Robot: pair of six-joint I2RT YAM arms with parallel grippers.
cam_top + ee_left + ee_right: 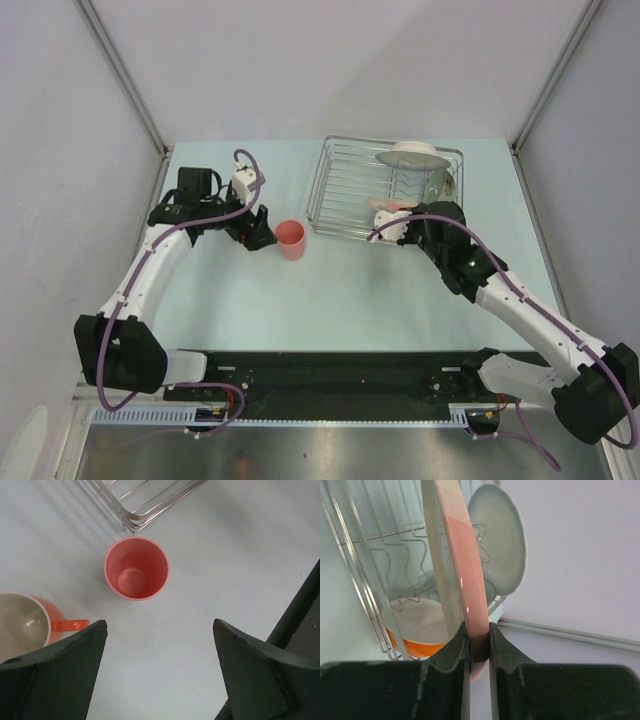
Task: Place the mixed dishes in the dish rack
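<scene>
Right fingers (460, 647) are squeezed tight on the upper rim of the cream-and-pink plate (455, 555). They hold it up on its edge at the near side of the dish rack (340, 190). I cannot tell if it touches the wires. A white plate (501, 542) stands in the rack just behind it. Left fingers (75, 660) are spread wide and hold nothing. The small pink cup (136, 568) stands upright on the desk (200, 580) near the rack's corner, just ahead of those open fingers. The orange mug (30, 622) sits beside one of them, farther from the rack.
</scene>
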